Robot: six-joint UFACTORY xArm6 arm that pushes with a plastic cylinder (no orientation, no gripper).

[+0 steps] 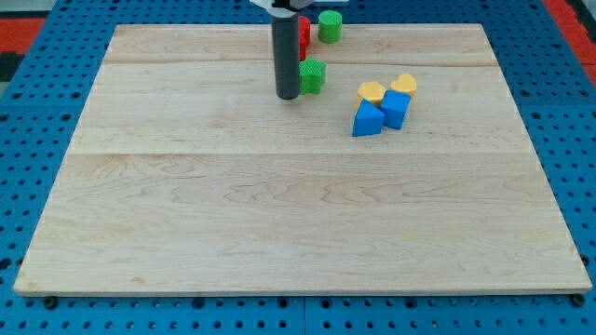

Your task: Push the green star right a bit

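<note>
Star [313,76] just right of tip [287,96]

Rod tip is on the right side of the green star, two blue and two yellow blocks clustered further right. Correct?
Not quite. In the camera view my tip sits on the view's left side of the green star-shaped block, right against it. The rest holds: two blue blocks and two yellow blocks cluster further right.

My tip [287,96] stands on the wooden board [279,223] and touches the left side of the green star [313,75]. Behind the rod a red block [304,35] is partly hidden, and a green cylinder [330,26] stands near the view's top. To the view's right, two yellow blocks [372,91] [404,84] and two blue blocks [367,120] [396,108] lie close together.
</note>
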